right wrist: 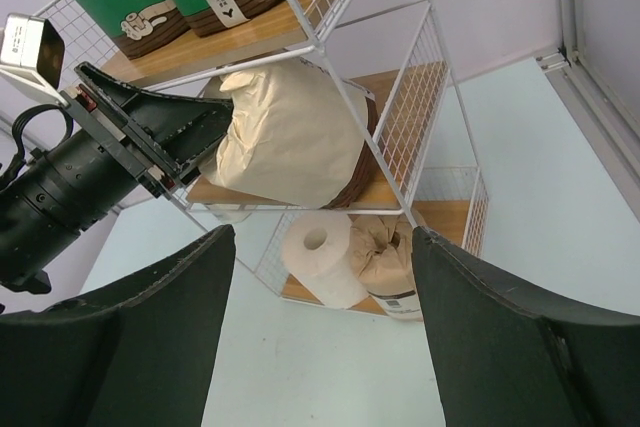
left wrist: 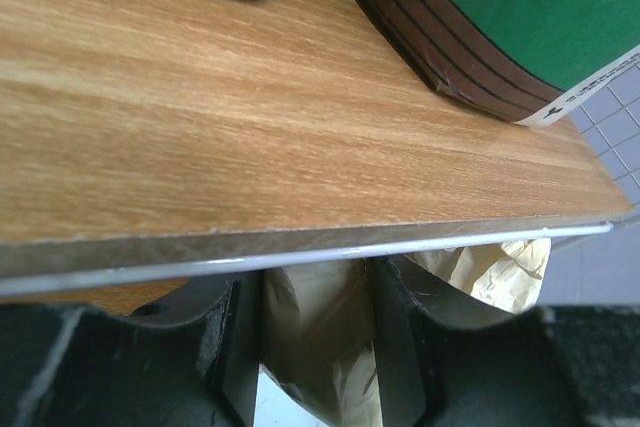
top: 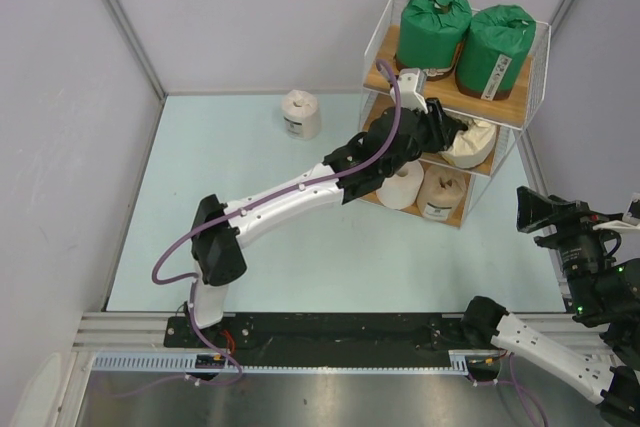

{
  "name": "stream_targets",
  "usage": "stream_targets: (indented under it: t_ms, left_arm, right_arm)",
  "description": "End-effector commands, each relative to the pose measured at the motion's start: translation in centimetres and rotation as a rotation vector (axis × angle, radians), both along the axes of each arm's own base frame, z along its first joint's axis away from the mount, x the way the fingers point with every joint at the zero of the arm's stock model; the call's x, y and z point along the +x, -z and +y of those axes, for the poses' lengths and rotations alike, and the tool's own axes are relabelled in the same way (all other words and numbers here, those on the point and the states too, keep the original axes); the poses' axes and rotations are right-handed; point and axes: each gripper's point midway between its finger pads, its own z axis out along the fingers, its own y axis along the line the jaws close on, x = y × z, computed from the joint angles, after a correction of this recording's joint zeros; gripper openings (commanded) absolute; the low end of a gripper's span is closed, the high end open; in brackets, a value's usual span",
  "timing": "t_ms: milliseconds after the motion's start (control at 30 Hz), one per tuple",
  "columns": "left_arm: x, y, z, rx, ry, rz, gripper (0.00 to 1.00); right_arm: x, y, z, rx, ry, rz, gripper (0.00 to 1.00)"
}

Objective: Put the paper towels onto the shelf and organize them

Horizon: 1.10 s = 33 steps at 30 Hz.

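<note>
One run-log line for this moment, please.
left pincer: closed on cream roll, middle tier of shelf | right pincer: open, empty | off shelf: labelled white roll on table

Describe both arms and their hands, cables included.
The left arm and right arm have white links and black joints; a purple cable runs along the left one. The left hand and right hand each have two black fingers. A white camera block tops the left wrist.

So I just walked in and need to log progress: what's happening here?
The left claw grips a cream roll on the middle tier of the shelf. Two green rolls stand on the top tier; a bare white roll and a tan roll sit on the bottom. One labelled white roll is on the table, left of the shelf. The right claw hangs open.
</note>
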Motion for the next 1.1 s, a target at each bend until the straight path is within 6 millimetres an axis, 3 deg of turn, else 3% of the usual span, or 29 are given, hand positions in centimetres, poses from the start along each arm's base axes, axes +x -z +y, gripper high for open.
stream_targets:
  t_ms: [0,333,567,633,667,800,833,1067]
  left_arm:
    - [2.0,-2.6,0.6,-0.046,-0.066,-0.066,0.39]
    - [3.5,-3.3,2.3,0.017,-0.167,-0.111,0.39]
    - [3.6,-2.5,2.0,0.031,-0.152,-0.105,0.43]
    - [3.5,-2.1,1.7,0.033,-0.143,-0.101,0.53]
    - [3.5,-1.9,1.6,0.036,-0.140,-0.098,0.66]
    - [3.6,-1.3,1.9,0.055,-0.128,-0.101,0.96]
    - [3.6,-1.3,1.9,0.053,-0.123,-0.100,1.00]
    - [3.3,-2.5,2.9,0.015,-0.106,-0.111,1.00]
  right_arm:
    - [-0.4,-0.3,-0.5,0.014,0.003,-0.004,0.76]
    - [-0.4,0.0,-0.6,0.019,0.009,0.006,0.76]
    - [-0.5,0.2,-0.7,0.019,0.010,0.011,0.76]
    - [-0.5,0.2,-0.6,0.022,0.009,0.012,0.76]
    - [-0.5,0.3,-0.6,0.019,0.009,0.015,0.76]
    - [-0.6,0.4,-0.7,0.024,0.010,0.016,0.76]
    - [-0.6,0.4,-0.8,0.027,0.011,0.015,0.76]
    - [-0.6,0.6,-0.9,0.024,0.014,0.020,0.77]
